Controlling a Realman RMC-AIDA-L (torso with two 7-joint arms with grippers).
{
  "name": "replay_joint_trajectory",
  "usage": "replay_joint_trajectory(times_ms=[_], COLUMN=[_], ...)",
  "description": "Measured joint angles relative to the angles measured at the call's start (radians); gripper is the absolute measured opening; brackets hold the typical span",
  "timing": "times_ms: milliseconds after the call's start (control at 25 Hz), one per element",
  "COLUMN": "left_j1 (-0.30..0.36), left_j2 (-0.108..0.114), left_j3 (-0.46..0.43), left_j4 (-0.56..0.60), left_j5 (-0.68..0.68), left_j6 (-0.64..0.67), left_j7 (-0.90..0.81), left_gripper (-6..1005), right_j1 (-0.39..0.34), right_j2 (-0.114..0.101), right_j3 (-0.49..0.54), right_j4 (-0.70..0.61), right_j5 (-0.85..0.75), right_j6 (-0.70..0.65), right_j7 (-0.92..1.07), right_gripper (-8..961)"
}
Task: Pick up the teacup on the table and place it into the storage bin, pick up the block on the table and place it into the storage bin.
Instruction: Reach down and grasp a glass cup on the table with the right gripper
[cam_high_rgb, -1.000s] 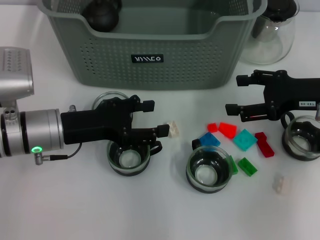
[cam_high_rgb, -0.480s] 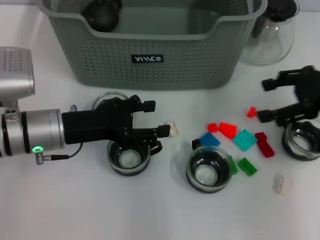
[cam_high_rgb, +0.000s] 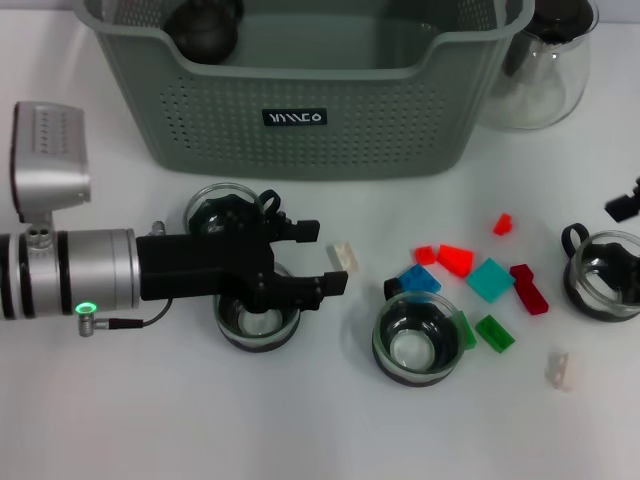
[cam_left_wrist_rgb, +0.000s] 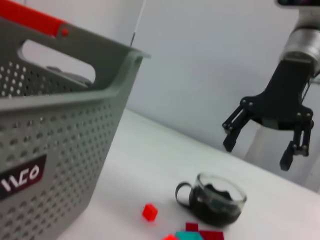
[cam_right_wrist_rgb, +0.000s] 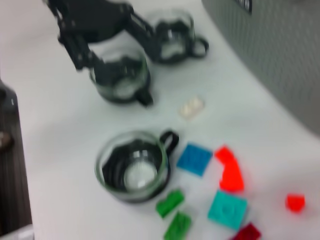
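Observation:
Several glass teacups stand on the white table. My left gripper (cam_high_rgb: 322, 257) hangs open over the one at front left (cam_high_rgb: 258, 322), its fingertips reaching past the cup's rim toward a white block (cam_high_rgb: 345, 257). A second teacup (cam_high_rgb: 222, 205) stands just behind it, another at the centre (cam_high_rgb: 420, 342), and one at the far right (cam_high_rgb: 605, 277). A small red block (cam_high_rgb: 502, 223) lies alone on the table. In the left wrist view my right gripper (cam_left_wrist_rgb: 260, 145) hovers open and empty above the far-right teacup (cam_left_wrist_rgb: 217, 198). The grey-green storage bin (cam_high_rgb: 300, 130) stands at the back.
Red (cam_high_rgb: 455, 259), blue (cam_high_rgb: 420, 279), teal (cam_high_rgb: 490, 279), dark red (cam_high_rgb: 528, 288) and green (cam_high_rgb: 494, 333) blocks lie between the centre and right cups. Another white block (cam_high_rgb: 563, 370) lies at the front right. A glass pot (cam_high_rgb: 550, 60) stands right of the bin. A dark round object (cam_high_rgb: 205, 30) lies inside the bin.
My right gripper rose and pulled away to the right, nearly out of the head view, leaving the small red block on the table. My left gripper shifted slightly forward over its cup.

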Motion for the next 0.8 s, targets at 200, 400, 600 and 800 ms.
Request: replay_joint_trajectory(times_ms=[200, 400, 600, 800], left_j1=[-0.001, -0.002, -0.002, 0.000], left_j2=[-0.002, -0.005, -0.005, -0.005], left_j3=[0.021, 0.021, 0.016, 0.015], left_j4=[0.000, -0.002, -0.004, -0.005], left_j5=[0.000, -0.007, -0.008, -0.009], left_j6=[-0.033, -0.040, -0.041, -0.041], left_j7=[0.001, 0.001, 0.001, 0.001], left_gripper=[829, 829, 829, 828], right_j1=[0.010, 0.021, 0.027, 0.045], right_j2=[0.000, 0.006, 0.015, 0.040], right_j3=[-0.048, -0.067, -0.082, -0.095], right_j4=[-0.011, -0.003, 0.025, 0.081], right_j5=[-0.074, -0.137, -0.188, -0.244], right_j6=[0.000, 0.000, 0.006, 0.045], right_j7=[0.020, 0.022, 0.023, 0.019], right_gripper=[940, 923, 894, 865])
